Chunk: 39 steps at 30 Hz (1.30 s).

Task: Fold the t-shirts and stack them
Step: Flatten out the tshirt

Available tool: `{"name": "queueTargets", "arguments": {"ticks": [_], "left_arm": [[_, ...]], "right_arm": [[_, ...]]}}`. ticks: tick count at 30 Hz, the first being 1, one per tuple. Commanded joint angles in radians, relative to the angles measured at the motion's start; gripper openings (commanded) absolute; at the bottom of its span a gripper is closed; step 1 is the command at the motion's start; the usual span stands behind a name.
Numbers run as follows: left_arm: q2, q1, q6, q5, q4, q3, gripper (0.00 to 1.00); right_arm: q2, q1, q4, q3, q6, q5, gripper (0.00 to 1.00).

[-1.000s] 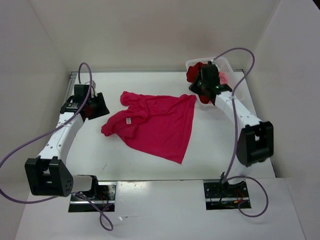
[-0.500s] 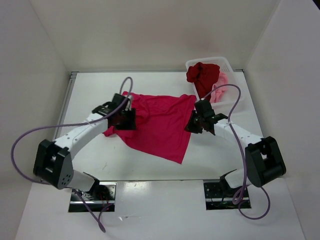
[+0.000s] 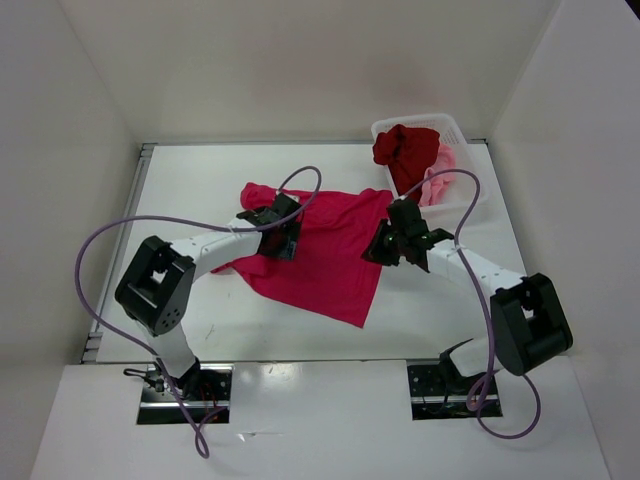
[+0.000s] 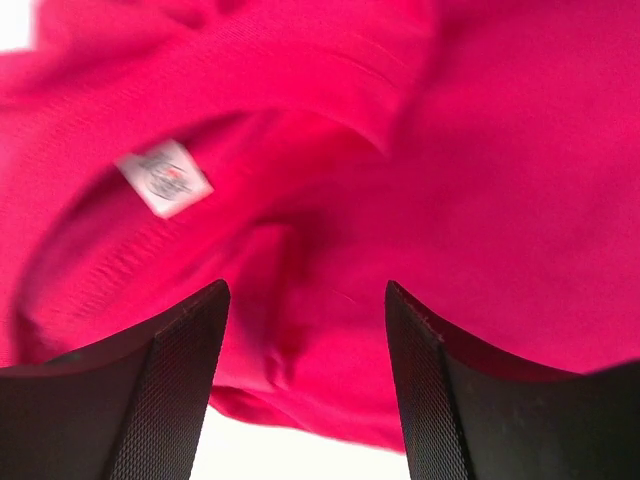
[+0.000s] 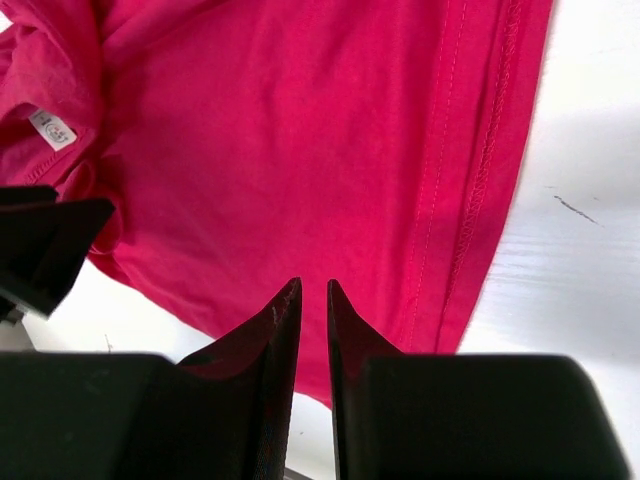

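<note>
At the near edge of the white table [image 3: 210, 325] the two arms reach forward and inward over the middle of the tabletop. There the crimson-pink shirt [image 3: 335, 255] lies mostly spread flat, one corner pointing toward the near edge and its collar end bunched up on the left. The left gripper [image 4: 305, 290] hangs over that bunched end with its fingers spread wide and nothing between them. Folds of cloth and a small white label [image 4: 163, 178] lie just beyond its tips, though the wrist view is too blurred to tell whether they touch the shirt. The right gripper [image 5: 314, 288] sits at the shirt's right side, just inside the stitched hem [image 5: 488, 160]. Its fingers are drawn almost together with only a thin slit between them, and I cannot tell whether they nip any cloth. Farther back, at the far right corner, stands a white basket [image 3: 462, 128]. The dark red shirt [image 3: 405, 148] is heaped in it, and the light pink shirt [image 3: 440, 172] is tucked just beside that on the right.
</note>
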<state>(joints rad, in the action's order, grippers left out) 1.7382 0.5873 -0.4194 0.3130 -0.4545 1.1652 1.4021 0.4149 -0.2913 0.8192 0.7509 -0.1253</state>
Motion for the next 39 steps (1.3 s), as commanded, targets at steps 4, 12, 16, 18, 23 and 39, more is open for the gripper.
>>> {"name": "queueTargets", "arguments": {"ticks": [4, 12, 16, 18, 23, 39], "left_arm": [[0.029, -0.001, 0.117, 0.164, 0.079, 0.022, 0.69], [0.063, -0.001, 0.151, 0.109, 0.088, 0.022, 0.59], [0.072, 0.017, 0.151, 0.094, 0.079, 0.01, 0.53], [0.072, 0.017, 0.151, 0.078, 0.079, 0.001, 0.53], [0.093, 0.017, 0.16, 0.089, 0.088, 0.01, 0.5], [0.043, 0.026, 0.16, 0.23, 0.088, 0.001, 0.08]], "right_arm": [[-0.054, 0.01, 0.053, -0.04, 0.03, -0.017, 0.21], [-0.072, 0.01, 0.063, -0.049, 0.048, 0.001, 0.21], [-0.072, 0.01, 0.063, -0.049, 0.048, 0.01, 0.21], [-0.081, 0.01, 0.063, -0.058, 0.048, 0.01, 0.23], [-0.092, 0.01, 0.072, -0.077, 0.057, 0.001, 0.23], [-0.144, 0.01, 0.072, -0.135, 0.067, 0.001, 0.38]]}}
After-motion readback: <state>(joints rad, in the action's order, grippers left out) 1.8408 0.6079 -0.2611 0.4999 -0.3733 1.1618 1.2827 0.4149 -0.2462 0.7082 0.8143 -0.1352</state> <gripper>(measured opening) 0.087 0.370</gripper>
